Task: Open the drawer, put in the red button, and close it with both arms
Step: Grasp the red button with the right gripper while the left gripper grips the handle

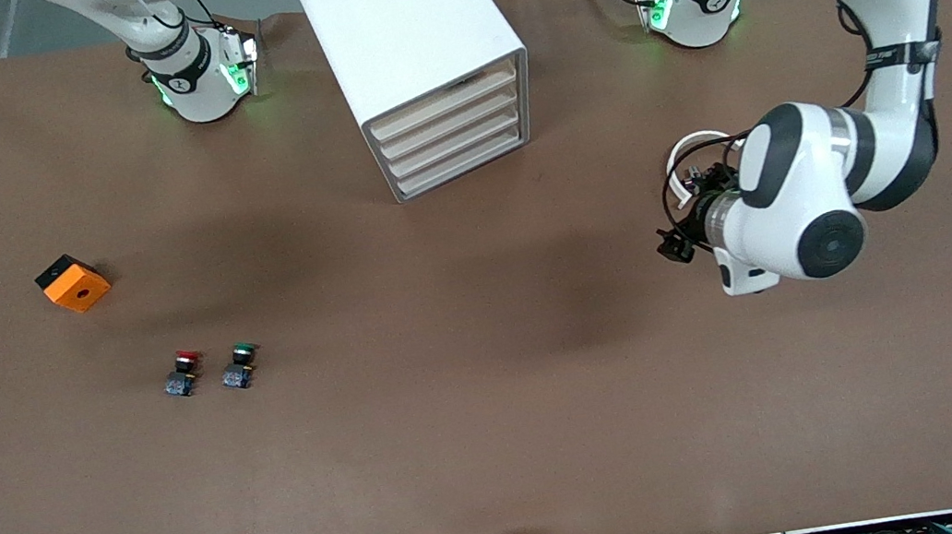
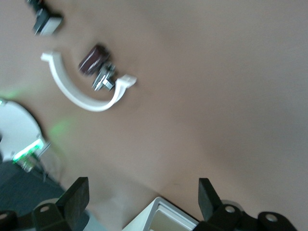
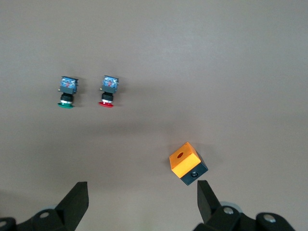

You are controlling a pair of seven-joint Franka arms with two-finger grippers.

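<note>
A brown desk (image 1: 499,431) carries a white boxy cabinet (image 1: 405,25) near the robots' bases, midway between the two arms. Its four pale drawer fronts face the front camera at a slant, turned toward the left arm's end of the desk. The drawer (image 1: 445,102) of the task is the uppermost one, and it sits pushed in like the three below it.

Toward the right arm's end of the desk lies an orange block (image 1: 73,283) with a small hole in its top and a black side. Nearer to the front camera than that block lie two small push-buttons side by side, just apart: the red button (image 1: 184,373) and the green button (image 1: 240,365), the green one being the closer of the two to the cabinet. Bare desk lies between the buttons and the cabinet.

The left hand (image 2: 142,204) hangs over the desk toward the left arm's end, its fingers (image 2: 76,197) spread wide and grasping nothing. A corner of the cabinet shows between them in the left wrist view.

The right hand (image 3: 142,204) hangs above the orange block and the buttons, likewise released and empty, well apart from the red button.
</note>
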